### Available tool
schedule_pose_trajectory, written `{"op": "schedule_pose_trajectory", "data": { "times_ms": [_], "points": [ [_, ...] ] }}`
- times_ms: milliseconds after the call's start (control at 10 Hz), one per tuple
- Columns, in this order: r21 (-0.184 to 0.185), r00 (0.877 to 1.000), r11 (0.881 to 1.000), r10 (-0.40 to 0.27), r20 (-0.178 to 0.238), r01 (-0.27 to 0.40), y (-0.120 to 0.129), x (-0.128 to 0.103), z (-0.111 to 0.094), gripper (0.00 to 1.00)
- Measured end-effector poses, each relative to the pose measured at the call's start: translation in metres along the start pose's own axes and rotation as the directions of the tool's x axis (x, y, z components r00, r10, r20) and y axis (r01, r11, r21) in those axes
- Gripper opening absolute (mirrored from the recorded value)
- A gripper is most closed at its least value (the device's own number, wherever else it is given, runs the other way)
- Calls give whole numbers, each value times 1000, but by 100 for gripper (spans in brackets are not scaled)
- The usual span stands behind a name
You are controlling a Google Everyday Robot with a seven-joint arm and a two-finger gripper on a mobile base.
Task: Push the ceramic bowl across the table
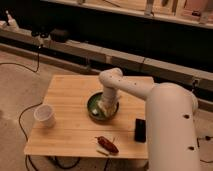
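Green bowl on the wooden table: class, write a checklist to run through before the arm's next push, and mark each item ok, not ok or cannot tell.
1. Claw reaches down into the bowl: ok.
2. Bowl sits flat on the table, well inside its edges: ok.
3. Bare table lies between bowl and white cup: ok.
4. Red pepper and black object lie apart from the bowl: ok.
5. Claw's contact with the bowl wall: cannot tell.
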Motion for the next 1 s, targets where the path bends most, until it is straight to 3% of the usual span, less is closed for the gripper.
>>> {"op": "schedule_pose_trajectory", "data": {
  "times_ms": [200, 500, 600, 700, 1000],
  "points": [
    [4, 999, 1000, 16, 34, -17, -4, -31, 0, 0],
    [56, 995, 998, 33, 91, -38, -35, -72, 7, 0],
    [58, 995, 997, 44, 92, -50, -37, -75, 8, 0],
    [50, 994, 996, 71, 78, -75, -34, -75, 7, 0],
    [-17, 990, 990, 140, -31, -141, -3, -50, -16, 0]
  ]
}}
